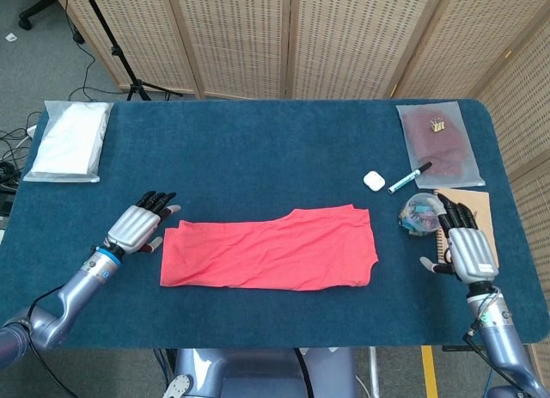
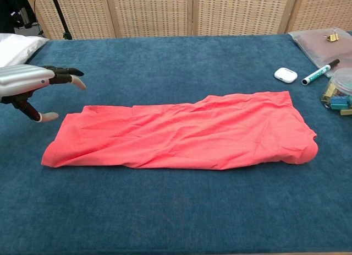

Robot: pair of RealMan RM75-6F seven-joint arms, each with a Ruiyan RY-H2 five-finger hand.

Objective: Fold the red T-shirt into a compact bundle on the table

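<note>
The red T-shirt (image 1: 271,247) (image 2: 181,136) lies flat on the blue table as a long folded strip, running left to right. My left hand (image 1: 137,225) (image 2: 33,85) hovers just off the strip's left end, fingers spread, holding nothing. My right hand (image 1: 466,246) is open well to the right of the shirt, over the notebook, and holds nothing; the chest view does not show it.
A white earbud case (image 1: 373,180) (image 2: 286,75) and a marker (image 1: 410,177) (image 2: 321,71) lie beyond the shirt's right end. A clear tub of clips (image 1: 418,211), a notebook (image 1: 482,207) and two plastic bags (image 1: 69,140) (image 1: 438,140) sit near the table's edges.
</note>
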